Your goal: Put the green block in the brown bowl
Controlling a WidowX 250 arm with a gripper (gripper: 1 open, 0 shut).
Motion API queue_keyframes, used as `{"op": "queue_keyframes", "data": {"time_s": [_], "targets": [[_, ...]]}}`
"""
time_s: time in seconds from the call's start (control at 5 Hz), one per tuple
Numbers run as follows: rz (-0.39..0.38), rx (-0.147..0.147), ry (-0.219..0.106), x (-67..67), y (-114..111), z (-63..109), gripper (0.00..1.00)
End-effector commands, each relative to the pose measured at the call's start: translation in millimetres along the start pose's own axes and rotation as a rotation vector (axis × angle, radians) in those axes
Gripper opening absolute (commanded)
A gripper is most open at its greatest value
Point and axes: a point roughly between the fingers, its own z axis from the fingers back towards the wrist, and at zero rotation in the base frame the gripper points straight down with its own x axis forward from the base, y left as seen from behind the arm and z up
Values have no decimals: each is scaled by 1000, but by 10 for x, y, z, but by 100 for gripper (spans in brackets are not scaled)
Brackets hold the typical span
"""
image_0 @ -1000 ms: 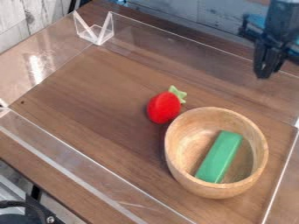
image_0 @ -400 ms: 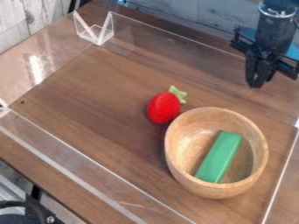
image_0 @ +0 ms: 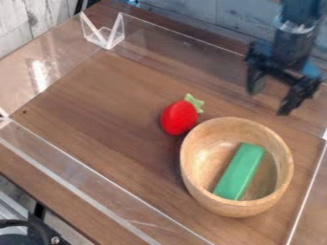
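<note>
The green block [image_0: 240, 171] lies flat inside the brown bowl [image_0: 194, 158], which sits on the wooden table at the lower right. My gripper [image_0: 280, 89] hangs pointing down above the table just beyond the bowl's far rim, at the right. Its two dark fingers [image_0: 255, 78] are spread wide apart with nothing between them. It is not touching the bowl or the block.
A red strawberry-shaped toy with a green top [image_0: 181, 117] lies just left of the bowl. Clear acrylic walls [image_0: 76, 182] fence the tabletop, and a small clear stand [image_0: 102, 31] sits at the back left.
The gripper has come down and shifted left toward the bowl's far rim, and its fingers have gone from shut to spread open. Block, bowl and toy have not moved.
</note>
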Motion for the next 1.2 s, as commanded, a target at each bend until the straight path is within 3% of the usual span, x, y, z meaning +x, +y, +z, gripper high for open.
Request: {"op": "queue_keyframes", "data": {"time_s": [0.0,0.2,0.6,1.0], "targets": [[79,40,-108,-4,296,400,100],[112,67,-126,-18,446,472,100],[133,87,-164,47,436,541,100],[99,97,-201,111,518,881,100]]}}
